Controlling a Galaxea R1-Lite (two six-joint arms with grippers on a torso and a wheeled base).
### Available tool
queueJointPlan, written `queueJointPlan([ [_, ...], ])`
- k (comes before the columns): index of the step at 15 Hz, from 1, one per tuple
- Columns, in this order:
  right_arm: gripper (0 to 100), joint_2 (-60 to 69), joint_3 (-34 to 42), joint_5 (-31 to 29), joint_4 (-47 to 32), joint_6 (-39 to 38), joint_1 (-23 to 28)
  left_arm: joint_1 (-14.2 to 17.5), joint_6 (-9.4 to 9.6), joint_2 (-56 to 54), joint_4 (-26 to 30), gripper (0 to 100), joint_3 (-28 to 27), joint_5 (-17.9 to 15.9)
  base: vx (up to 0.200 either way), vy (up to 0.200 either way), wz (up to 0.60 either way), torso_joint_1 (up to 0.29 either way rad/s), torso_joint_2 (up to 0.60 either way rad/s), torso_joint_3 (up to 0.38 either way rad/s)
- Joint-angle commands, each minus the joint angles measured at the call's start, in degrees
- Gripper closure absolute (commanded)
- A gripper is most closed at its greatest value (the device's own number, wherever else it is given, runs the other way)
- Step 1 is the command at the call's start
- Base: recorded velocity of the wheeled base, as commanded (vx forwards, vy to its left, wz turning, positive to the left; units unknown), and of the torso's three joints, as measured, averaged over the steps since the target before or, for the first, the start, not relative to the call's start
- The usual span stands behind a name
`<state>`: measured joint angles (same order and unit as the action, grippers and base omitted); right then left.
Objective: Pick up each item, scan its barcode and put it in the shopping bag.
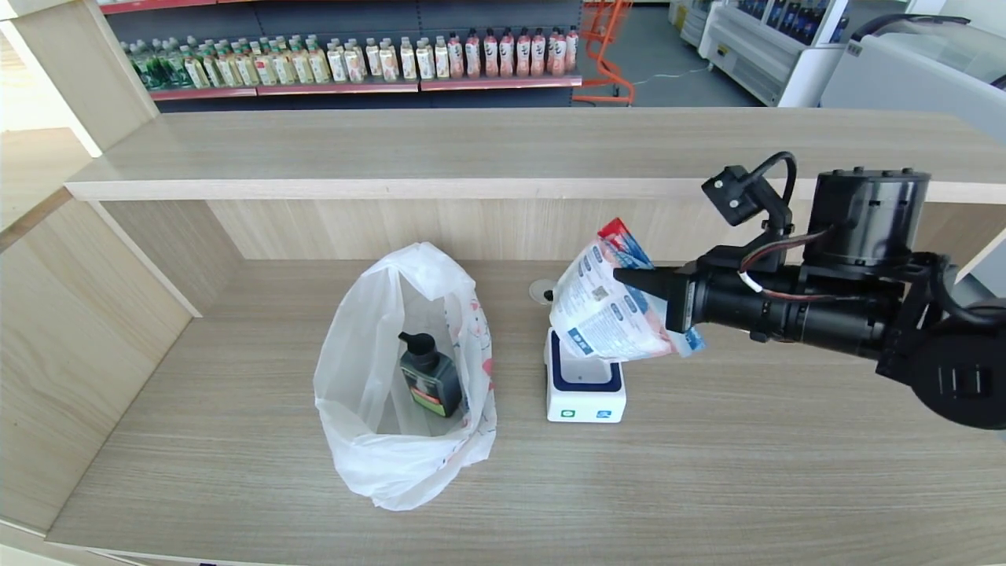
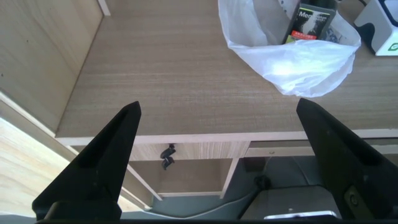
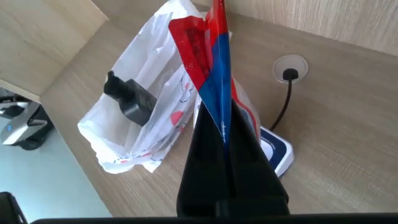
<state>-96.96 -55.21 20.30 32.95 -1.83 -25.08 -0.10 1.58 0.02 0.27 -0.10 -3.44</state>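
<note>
— Pouch (image 1: 609,303) position: report.
— I hold the pouch in my right gripper (image 1: 631,280), lifted off the counter (image 1: 707,472). It hangs tilted directly above the scanner (image 1: 585,385), with its printed white face toward the head camera and its red-and-blue end uppermost. In the head view its lower edge overlaps the scanner's top. I cannot tell whether the two touch.
— Right jaws: state?
— Clamped on the pouch. Both fingers pinch the flat film near one edge, with no gap visible between them beyond the film itself. From my right wrist the pouch shows edge-on, rising out from between the fingers.
— Left jaws: state?
— My left gripper (image 2: 219,106) is spread wide. It holds nothing and touches nothing. It hangs above the near edge of the counter, well apart from the pouch.
— Shopping bag: report.
— The shopping bag (image 1: 369,448) stands on the counter with its mouth open, just beside the scanner on my left. A dark pump bottle (image 1: 430,381) sits inside it.
— Other items?
— A black cable (image 3: 283,106) is plugged into a round socket (image 1: 542,292) set in the counter behind the scanner.
</note>
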Motion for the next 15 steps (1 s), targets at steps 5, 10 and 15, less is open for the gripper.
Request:
queueJointPlan([
  [5,100,6.2,-4.2,-0.3,-3.8,-6.2,-0.1,0.0,0.0,0.0,0.0,0,0.0,0.0,0.0,0.0,0.0,0.0,0.0,0.0],
  [10,100,8.5,-1.9,-0.3,-3.9,-6.9,-0.1,0.0,0.0,0.0,0.0,0,0.0,0.0,0.0,0.0,0.0,0.0,0.0,0.0],
  [15,100,10.8,0.5,-0.3,-4.9,-8.1,-0.1,0.0,-0.09,0.0,0.0,0,0.0,0.0,0.0,0.08,0.0,0.0,0.0,0.001],
])
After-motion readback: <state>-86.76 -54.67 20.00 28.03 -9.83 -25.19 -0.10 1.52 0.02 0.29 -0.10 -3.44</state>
